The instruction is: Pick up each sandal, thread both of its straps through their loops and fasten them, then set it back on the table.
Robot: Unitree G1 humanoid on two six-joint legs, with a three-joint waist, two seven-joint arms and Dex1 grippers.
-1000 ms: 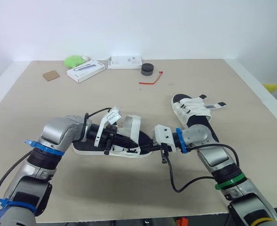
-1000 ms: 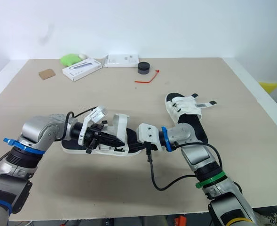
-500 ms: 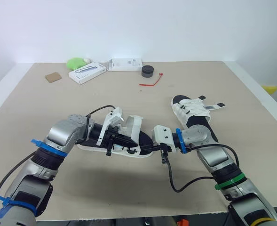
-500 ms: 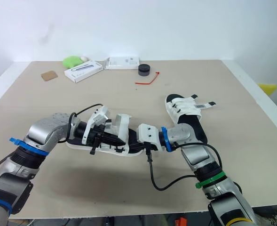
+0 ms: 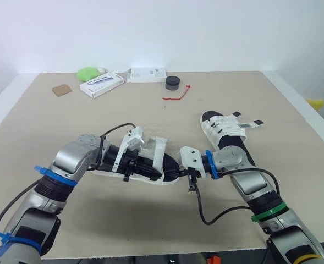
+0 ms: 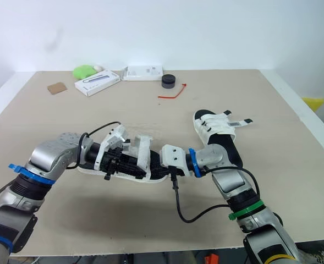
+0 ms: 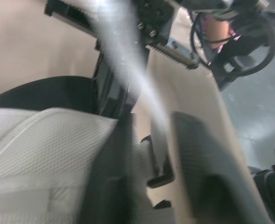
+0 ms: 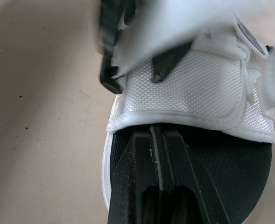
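A white sandal (image 5: 163, 177) with a black insole lies across the middle of the table (image 5: 150, 115). My right gripper (image 5: 176, 172) is shut on its sole edge nearest the right arm; the closed fingers (image 8: 146, 177) press on the black insole below a white mesh band (image 8: 193, 98). My left gripper (image 5: 146, 166) reaches over the sandal's upper. Its fingers (image 7: 107, 177) stand apart with a loose white strap (image 5: 159, 152) running between them. A second sandal (image 5: 225, 133) rests to the right, bands across it and one strap end (image 5: 250, 124) sticking out.
Along the far edge sit a green object (image 5: 88, 72), two white boxes (image 5: 100, 84) (image 5: 147, 73), a black round puck (image 5: 173, 82), a red tie (image 5: 177, 93) and a brown card (image 5: 60, 89). Black cables (image 5: 217, 212) loop from both wrists.
The loose white strap, upright a second ago, still stands up. My left gripper has stayed about where it was. The right gripper has stayed put.
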